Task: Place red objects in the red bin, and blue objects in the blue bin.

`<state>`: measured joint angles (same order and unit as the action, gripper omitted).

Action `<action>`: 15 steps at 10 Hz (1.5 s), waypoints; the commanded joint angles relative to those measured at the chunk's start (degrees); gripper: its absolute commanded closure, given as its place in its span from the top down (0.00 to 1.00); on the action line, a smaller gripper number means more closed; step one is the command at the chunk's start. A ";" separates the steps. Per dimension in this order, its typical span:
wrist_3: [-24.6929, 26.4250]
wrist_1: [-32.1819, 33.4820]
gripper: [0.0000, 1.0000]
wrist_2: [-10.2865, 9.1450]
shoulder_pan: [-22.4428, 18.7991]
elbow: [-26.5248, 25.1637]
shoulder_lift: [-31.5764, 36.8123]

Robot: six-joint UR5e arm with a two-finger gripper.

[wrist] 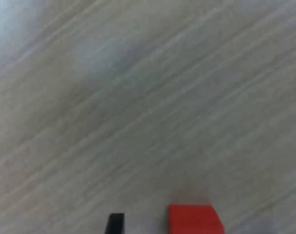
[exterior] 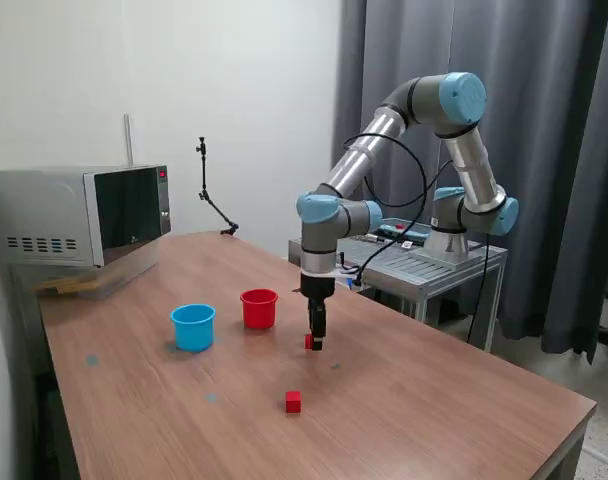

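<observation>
From the exterior view's left: the blue bin (exterior: 193, 326), then the red bin (exterior: 259, 308), then my gripper (exterior: 315, 343) low over the table (exterior: 434, 400) with a red cube (exterior: 309, 342) between its fingers — whether clenched, I cannot tell. I'd squeeze squarely, lift straight up — a second red cube (exterior: 293, 402) waits nearer the camera.

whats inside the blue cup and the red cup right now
Nothing can be confirmed: the exterior view shows only the rims and upper inner walls of the blue cup and red cup; their bottoms are hidden. No cube shows above either rim.
</observation>
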<state>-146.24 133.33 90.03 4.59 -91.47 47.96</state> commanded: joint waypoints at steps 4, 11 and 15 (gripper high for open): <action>-0.18 1.85 1.00 -0.21 -0.02 -1.78 0.03; -0.27 2.46 1.00 -0.12 1.30 -1.69 0.03; -2.29 2.82 1.00 -0.29 1.92 -1.60 0.03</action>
<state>-147.96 136.09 89.78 6.36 -93.11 47.99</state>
